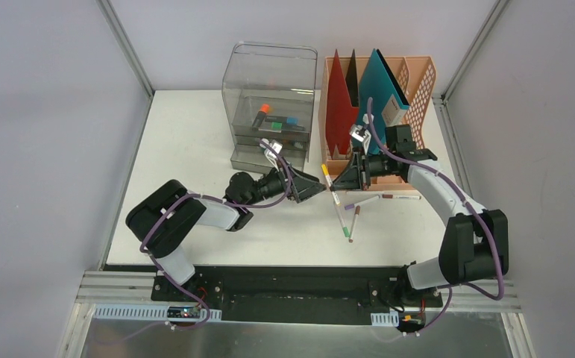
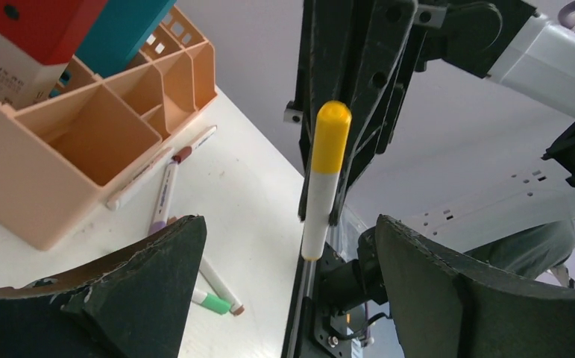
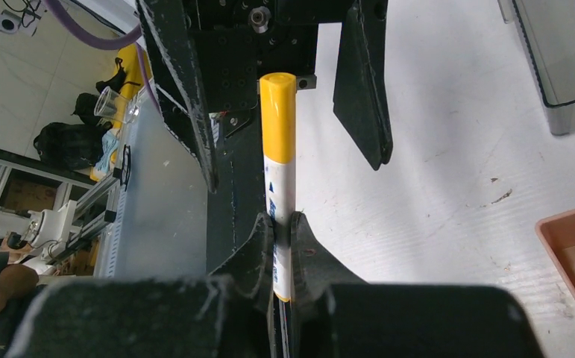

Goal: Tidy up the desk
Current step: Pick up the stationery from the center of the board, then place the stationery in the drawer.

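Four markers (image 1: 400,197) lie on desk (image 1: 195,149), one yellow marker (image 3: 277,112) gripped.

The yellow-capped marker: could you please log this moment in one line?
stage: apparent handover | right gripper: shut on yellow-capped marker | left gripper: open, jaws flanking its cap | desk: other markers loose

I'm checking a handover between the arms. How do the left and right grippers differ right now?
The left gripper has its jaws wide open and holds nothing; the right gripper is shut on the yellow-capped marker. The left gripper's fingers flank the marker's cap end without touching it; the right gripper pinches its white barrel lower down. Both point at each other, close together.
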Tool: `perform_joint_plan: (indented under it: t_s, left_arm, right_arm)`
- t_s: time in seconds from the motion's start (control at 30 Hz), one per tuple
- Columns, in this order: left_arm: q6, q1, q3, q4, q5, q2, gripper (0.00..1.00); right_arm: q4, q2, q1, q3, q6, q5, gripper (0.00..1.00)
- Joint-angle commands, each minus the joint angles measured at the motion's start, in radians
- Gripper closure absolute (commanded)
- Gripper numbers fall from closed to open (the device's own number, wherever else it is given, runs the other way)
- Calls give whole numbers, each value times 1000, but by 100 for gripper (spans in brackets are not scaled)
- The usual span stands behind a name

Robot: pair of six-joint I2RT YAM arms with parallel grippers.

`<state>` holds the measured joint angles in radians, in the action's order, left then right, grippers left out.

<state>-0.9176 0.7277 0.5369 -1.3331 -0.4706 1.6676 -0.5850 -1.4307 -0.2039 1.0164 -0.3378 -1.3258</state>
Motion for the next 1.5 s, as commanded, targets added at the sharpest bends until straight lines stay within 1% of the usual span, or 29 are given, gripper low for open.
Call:
perform_joint_plan:
  t_s: [0.0, 0.07, 0.13, 0.2, 0.4, 0.43, 0.47, 0.5, 0.53, 0.6, 0.63, 0.67, 0.7, 0.8, 0.83, 0.9, 0.97, 1.0, 1.07, 1.1, 1.17, 1.23, 1.27, 1.33, 1.47]
  left_arm:
    - [-14, 13, 59, -98, 43, 10, 16]
    - [-19, 17, 72, -99, 48, 18, 19]
    - [-25, 20, 86, -98, 46, 28, 28]
    - [-35, 25, 102, -98, 40, 39, 41]
    - [-49, 27, 112, -99, 16, 57, 90]
    - [-46, 27, 106, -98, 19, 54, 97]
    - [-43, 27, 101, -99, 25, 49, 100]
    - [-40, 27, 94, -98, 32, 44, 100]
    - [-39, 27, 86, -98, 40, 39, 100]
    - [-37, 26, 72, -98, 59, 28, 100]
    - [-42, 26, 63, -96, 75, 21, 100]
    - [-57, 23, 53, -89, 92, 16, 100]
    - [-67, 18, 43, -78, 104, 9, 100]
    - [-95, -3, 11, -5, 145, -29, 100]
    - [-99, -11, 1, 40, 164, -52, 100]
    - [-95, -31, -10, 183, 218, -111, 100]
    - [-76, -47, -4, 410, 303, -197, 100]
    - [-66, -52, 8, 531, 361, -241, 100]
    - [-67, -54, 45, 787, 498, -334, 100]
    - [-75, -54, 74, 917, 594, -369, 100]
    - [-118, -56, 134, 1129, 722, -417, 100]
    - [-221, -70, 184, 1294, 812, -433, 100]
    - [-270, -88, 200, 1344, 824, -432, 100]
    - [-343, -144, 213, 1357, 783, -414, 100]
    - [-502, -286, 253, 1294, 601, -294, 100]
  right_arm:
    - [45, -15, -24, -2, 23, -44, 100]
    - [44, -21, -35, -4, 23, -44, 100]
    - [43, -28, -42, -2, 22, -42, 100]
    - [38, -32, -45, 1, 20, -36, 100]
    - [22, -37, -47, 5, 2, -24, 100]
    - [20, -37, -46, 6, 1, -21, 100]
    - [18, -37, -46, 7, 0, -15, 100]
    - [14, -39, -46, 10, -2, -6, 98]
    - [-8, -41, -46, 16, -16, 6, 91]
    - [-106, -45, -46, 47, -118, 24, 67]
    - [-160, -48, -46, 66, -171, 32, 59]
    - [-205, -51, -46, 83, -218, 44, 54]
    - [-241, -55, -46, 95, -263, 60, 52]
    - [-317, -46, -44, 117, -341, 139, 51]
    - [-336, -39, -45, 122, -369, 171, 51]
    - [-372, -17, -45, 127, -435, 247, 51]
    - [-382, 15, -40, 126, -477, 334, 53]
    - [-382, 31, -29, 121, -493, 354, 54]
    - [-382, 61, -5, 117, -509, 374, 54]
    - [-382, 73, 7, 117, -511, 376, 55]
    - [-384, 92, 28, 116, -520, 377, 56]
    - [-388, 106, 39, 114, -530, 379, 56]
    - [-389, 112, 44, 113, -534, 379, 56]
    - [-390, 121, 48, 111, -541, 379, 57]
    - [-391, 135, 50, 105, -561, 385, 57]
